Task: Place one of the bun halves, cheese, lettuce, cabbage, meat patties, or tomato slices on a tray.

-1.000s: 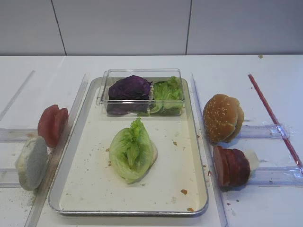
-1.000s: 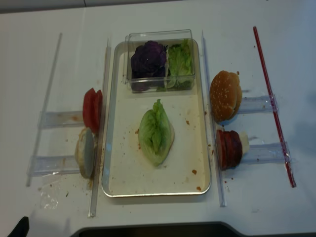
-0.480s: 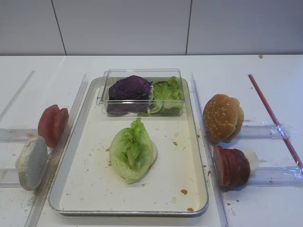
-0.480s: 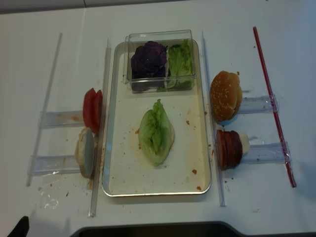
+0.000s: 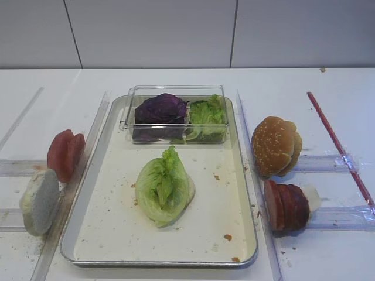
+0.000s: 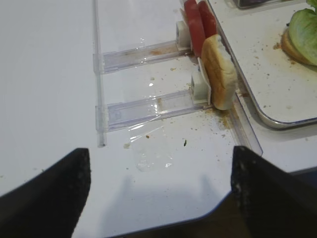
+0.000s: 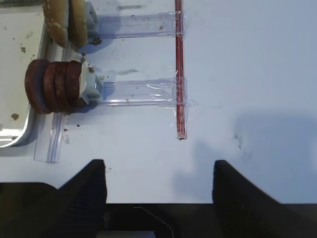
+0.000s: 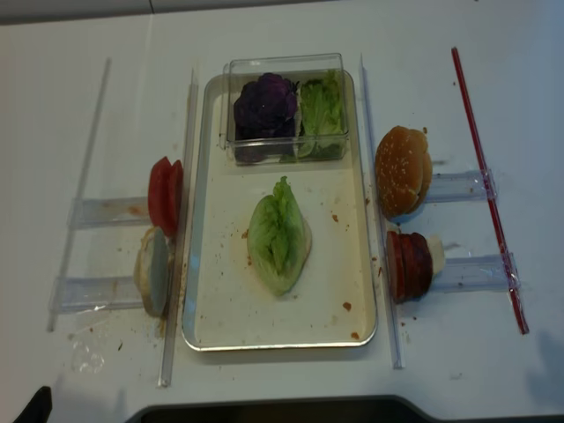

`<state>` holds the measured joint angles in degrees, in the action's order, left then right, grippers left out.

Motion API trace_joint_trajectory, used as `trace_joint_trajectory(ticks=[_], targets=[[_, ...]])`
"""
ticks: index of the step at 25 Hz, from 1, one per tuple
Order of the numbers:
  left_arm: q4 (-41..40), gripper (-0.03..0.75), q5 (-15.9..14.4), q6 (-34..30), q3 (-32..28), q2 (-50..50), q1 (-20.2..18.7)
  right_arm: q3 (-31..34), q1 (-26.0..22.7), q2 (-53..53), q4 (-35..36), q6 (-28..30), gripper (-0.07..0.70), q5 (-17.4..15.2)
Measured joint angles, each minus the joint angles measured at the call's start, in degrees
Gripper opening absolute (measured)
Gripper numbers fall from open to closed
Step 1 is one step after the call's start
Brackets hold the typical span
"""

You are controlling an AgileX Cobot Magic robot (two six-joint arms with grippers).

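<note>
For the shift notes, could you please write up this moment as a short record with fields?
tray: metal, in the middle of the white table
on tray: lettuce leaf lying over a bun half; clear box at the far end with purple cabbage and lettuce
left of tray: tomato slices and a bun half, standing on edge
right of tray: sesame bun and meat patties, standing on edge
left gripper: open, empty, above bare table
right gripper: open, empty, near the patties' rail
</note>
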<state>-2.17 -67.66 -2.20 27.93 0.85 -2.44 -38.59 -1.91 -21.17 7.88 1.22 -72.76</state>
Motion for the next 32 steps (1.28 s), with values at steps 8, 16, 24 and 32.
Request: trace_joint_trajectory(ticks=[8, 16, 24, 32], targets=[[0.0, 0.533, 0.0, 0.0, 0.0, 0.0, 0.0, 2.2, 0.0, 5.7, 0.0, 0.0, 0.468, 0.0], [0.0, 0.533, 0.0, 0.0, 0.0, 0.0, 0.0, 2.4, 0.0, 9.8, 0.2, 0.0, 0.468, 0.0], [0.0, 0.533, 0.0, 0.0, 0.0, 0.0, 0.0, 2.4, 0.0, 13.5, 0.2, 0.0, 0.468, 0.1], [0.0, 0.533, 0.0, 0.0, 0.0, 0.0, 0.0, 2.4, 0.0, 16.7, 0.3, 0.0, 0.468, 1.2]])
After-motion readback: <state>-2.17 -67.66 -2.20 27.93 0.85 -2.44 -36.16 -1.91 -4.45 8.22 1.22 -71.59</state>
